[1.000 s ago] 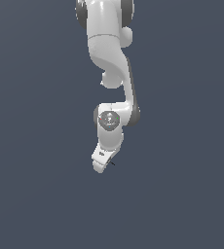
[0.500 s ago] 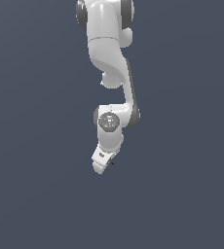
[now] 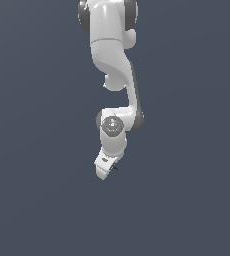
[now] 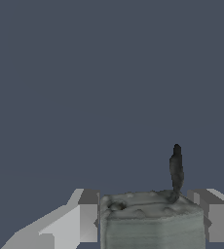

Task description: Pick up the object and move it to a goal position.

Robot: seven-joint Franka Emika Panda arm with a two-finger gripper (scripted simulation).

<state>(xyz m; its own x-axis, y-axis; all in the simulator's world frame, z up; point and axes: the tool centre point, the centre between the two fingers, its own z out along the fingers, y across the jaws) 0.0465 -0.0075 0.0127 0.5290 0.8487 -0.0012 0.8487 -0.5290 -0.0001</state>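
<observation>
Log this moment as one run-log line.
phase: carry | white end effector: shut on small grey-green block with dark stalk | arm: over bare grey floor | goal: unseen

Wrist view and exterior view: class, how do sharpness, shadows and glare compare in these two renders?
Wrist view: the block between the fingers fills the lower frame, its texture smeared and soft, with no cast shadow or glare on the flat grey backdrop. Exterior view: the arm shows soft shading and some bright highlights, the hand is small, and the block is too tiny to make out.
</observation>
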